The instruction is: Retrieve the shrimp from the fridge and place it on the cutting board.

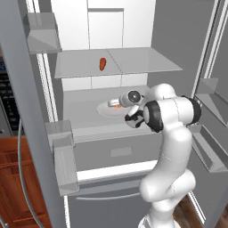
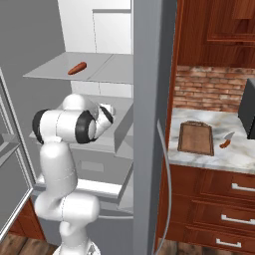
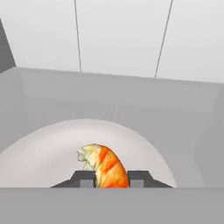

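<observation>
Hand is closing its fingers around the shrimp inside the fridge; carrying it to the cutting board is left.

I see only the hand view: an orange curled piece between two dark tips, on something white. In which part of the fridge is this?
Observer: On the lower grey shelf of the fridge; the white thing is a plate, and the gripper reaches over it.
Operator: Is there other food that I may confuse with the shrimp?
Observer: Yes, a straight red-orange item lies on the upper shelf, above the shrimp.
Operator: Where is the cutting board?
Observer: On the marble counter right of the fridge, the cutting board lies flat, with a knife beside it.
</observation>
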Controlling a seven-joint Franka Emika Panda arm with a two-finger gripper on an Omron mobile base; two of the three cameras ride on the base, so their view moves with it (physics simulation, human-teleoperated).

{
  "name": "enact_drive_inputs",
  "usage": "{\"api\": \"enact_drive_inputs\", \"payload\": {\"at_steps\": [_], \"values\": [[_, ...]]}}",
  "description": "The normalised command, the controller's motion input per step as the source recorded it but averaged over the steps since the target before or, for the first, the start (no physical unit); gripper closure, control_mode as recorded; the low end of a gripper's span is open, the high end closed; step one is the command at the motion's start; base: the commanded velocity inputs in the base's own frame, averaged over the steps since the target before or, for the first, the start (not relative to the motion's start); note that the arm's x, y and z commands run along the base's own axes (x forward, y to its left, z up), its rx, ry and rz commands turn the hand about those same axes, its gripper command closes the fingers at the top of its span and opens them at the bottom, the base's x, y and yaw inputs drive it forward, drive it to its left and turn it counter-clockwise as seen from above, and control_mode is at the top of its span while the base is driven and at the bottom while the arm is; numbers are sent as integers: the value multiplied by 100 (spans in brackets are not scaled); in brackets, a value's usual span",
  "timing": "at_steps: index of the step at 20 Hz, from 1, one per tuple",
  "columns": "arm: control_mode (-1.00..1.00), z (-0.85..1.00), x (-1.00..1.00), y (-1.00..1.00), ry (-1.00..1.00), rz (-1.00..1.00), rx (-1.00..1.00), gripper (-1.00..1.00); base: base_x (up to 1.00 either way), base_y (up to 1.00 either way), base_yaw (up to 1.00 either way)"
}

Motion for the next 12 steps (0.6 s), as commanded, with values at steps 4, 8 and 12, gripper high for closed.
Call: {"api": "enact_drive_inputs", "payload": {"at_steps": [4,8,12], "values": [[-100,96,-76,0,-9,-3,4,100,0,0,0],[-100,100,-90,0,0,-8,2,100,0,0,0],[-100,100,-99,0,1,-12,1,100,0,0,0]]}}
